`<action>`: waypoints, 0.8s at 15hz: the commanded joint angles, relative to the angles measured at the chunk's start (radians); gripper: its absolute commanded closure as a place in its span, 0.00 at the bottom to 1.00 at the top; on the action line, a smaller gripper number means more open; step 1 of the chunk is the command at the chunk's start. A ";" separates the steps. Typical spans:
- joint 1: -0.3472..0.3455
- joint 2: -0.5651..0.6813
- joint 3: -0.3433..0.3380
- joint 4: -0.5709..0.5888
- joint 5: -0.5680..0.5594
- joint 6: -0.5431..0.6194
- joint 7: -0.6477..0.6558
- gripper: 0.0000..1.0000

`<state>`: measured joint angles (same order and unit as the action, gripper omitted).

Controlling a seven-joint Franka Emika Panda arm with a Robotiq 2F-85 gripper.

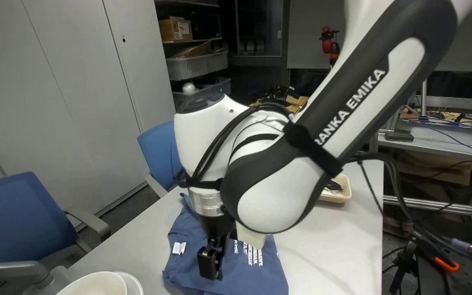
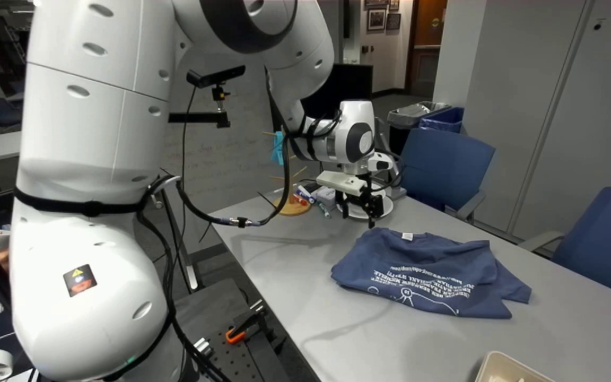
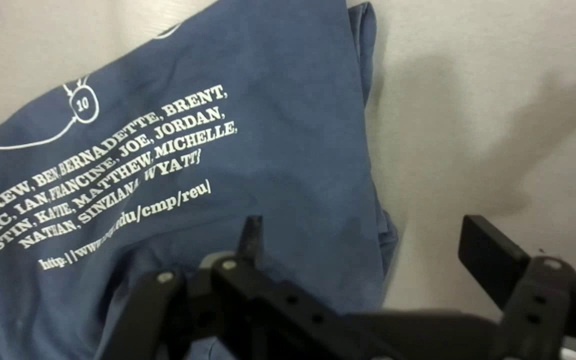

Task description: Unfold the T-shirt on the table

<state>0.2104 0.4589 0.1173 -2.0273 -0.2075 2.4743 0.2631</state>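
The dark blue T-shirt lies folded and somewhat rumpled on the light grey table, in an exterior view [image 1: 252, 278]; the table [image 1: 322, 258] extends around it. The shirt also shows in an exterior view [image 2: 427, 276], with white lettering and a white tag at the collar. My gripper [image 2: 359, 215] is above the table by the shirt's edge near the plate. In the wrist view, my gripper [image 3: 368, 240] is open and empty. One finger is over the shirt [image 3: 293, 125] and the other over bare table [image 3: 433, 150], with the shirt's layered edge between them.
A white bowl [image 1: 92, 284] on a plate stands near the gripper's end of the table. A wooden stand [image 2: 292, 207] with markers is beside it. A beige tray [image 1: 344, 189] sits at the opposite end. Blue chairs [image 2: 446, 159] line one long side.
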 commanded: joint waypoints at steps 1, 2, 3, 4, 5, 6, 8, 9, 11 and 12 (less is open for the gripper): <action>0.050 0.126 -0.049 0.123 -0.045 0.012 -0.022 0.00; 0.059 0.150 -0.058 0.144 -0.054 0.018 -0.020 0.00; 0.074 0.177 -0.074 0.165 -0.069 0.031 -0.010 0.00; 0.086 0.203 -0.088 0.184 -0.084 0.046 -0.002 0.00; 0.097 0.230 -0.100 0.205 -0.091 0.063 0.004 0.00; 0.106 0.253 -0.111 0.224 -0.096 0.075 0.004 0.00; 0.123 0.294 -0.131 0.258 -0.101 0.099 0.004 0.00; 0.130 0.313 -0.138 0.274 -0.098 0.107 0.002 0.00; 0.146 0.343 -0.153 0.301 -0.098 0.118 0.002 0.00; 0.155 0.357 -0.162 0.314 -0.101 0.118 0.003 0.00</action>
<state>0.3299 0.7573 -0.0104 -1.7827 -0.2864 2.5757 0.2593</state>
